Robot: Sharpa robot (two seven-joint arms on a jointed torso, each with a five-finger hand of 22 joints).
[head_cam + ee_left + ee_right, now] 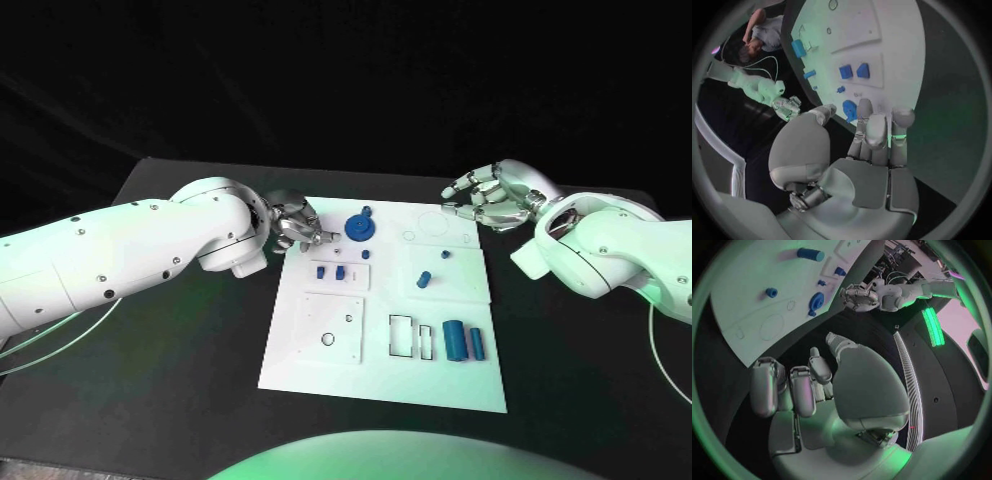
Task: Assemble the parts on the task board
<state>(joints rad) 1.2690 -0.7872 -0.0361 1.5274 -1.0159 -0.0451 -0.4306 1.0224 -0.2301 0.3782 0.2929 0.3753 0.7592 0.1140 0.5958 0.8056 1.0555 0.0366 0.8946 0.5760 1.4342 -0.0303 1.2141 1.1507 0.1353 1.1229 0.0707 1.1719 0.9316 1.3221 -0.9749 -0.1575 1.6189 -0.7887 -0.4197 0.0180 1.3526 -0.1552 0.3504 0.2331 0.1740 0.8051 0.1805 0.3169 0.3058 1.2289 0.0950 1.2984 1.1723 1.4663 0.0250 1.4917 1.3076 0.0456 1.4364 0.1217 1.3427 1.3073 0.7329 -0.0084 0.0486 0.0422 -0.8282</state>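
Observation:
The white task board [389, 380] lies in the middle of the black table. A round blue part [359, 228] sits near its far edge. Two small blue pieces [330, 271] stand on a raised plate, and another small piece [424, 279] lies mid-board. A blue cylinder [456, 341] and a blue bar [476, 344] lie at the near right. My left hand [296, 225] hovers at the board's far left corner, holding nothing, its fingers [873, 125] reaching toward the round part [849, 109]. My right hand [488, 200] hangs past the far right corner, loosely curled and holding nothing.
A square white plate [335, 322] with holes and two rectangular slots [413, 338] take up the near half of the board. Black table [173, 380] surrounds the board on all sides. The right wrist view shows the left hand [857, 296] across the board [748, 290].

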